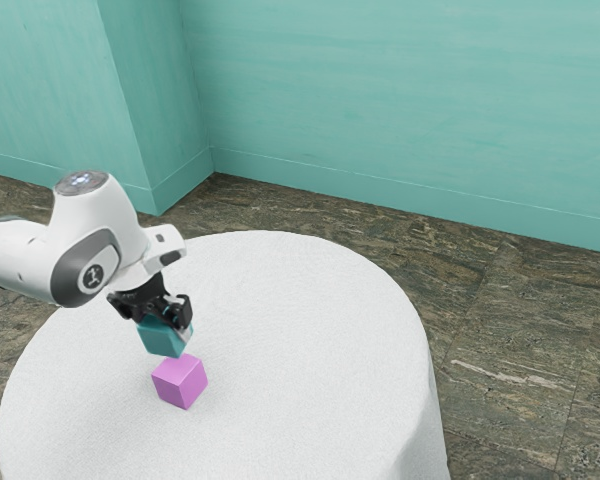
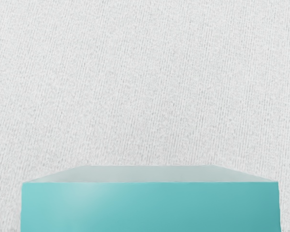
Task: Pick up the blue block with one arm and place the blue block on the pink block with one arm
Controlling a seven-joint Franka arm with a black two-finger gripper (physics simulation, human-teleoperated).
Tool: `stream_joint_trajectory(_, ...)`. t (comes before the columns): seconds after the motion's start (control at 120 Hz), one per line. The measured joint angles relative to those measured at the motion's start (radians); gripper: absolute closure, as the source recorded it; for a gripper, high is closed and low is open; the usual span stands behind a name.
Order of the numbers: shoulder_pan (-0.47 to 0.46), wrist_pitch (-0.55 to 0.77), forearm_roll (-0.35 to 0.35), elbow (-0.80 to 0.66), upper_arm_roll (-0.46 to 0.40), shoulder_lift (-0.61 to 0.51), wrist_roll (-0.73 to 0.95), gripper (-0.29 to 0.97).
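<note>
Pincer (image 1: 166,318): gripped the blue block (image 1: 158,340) from two sides, tilted.
Blue block: hung just above the pink block (image 1: 179,382); contact unclear.
Pink block: sat on the white table (image 1: 310,330).

teal block (image 1: 161,340), pink block (image 1: 179,381) — white tablecloth (image 1: 310,330)

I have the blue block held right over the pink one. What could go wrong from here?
1. The blue block sits tilted in the gripper. If released like this, it would likely land on an edge and tumble off the pink block.
2. It seems offset toward the exterior view's left of the pink block, so a straight descent may catch only part of the top, or nudge the pink block across the white table.
</note>
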Motion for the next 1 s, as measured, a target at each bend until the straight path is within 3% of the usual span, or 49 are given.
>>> stream_joint_trajectory(0.392,-0.002,-0.003,0.004,-0.045,-0.039,-0.031,-0.109,0.32)
stream_joint_trajectory(0.8,0.003,-0.001,0.02,-0.04,-0.039,-0.027,-0.018,0.32)
stream_joint_trajectory(1.0,0.003,0.001,0.018,-0.038,-0.039,-0.027,0.04,0.15)
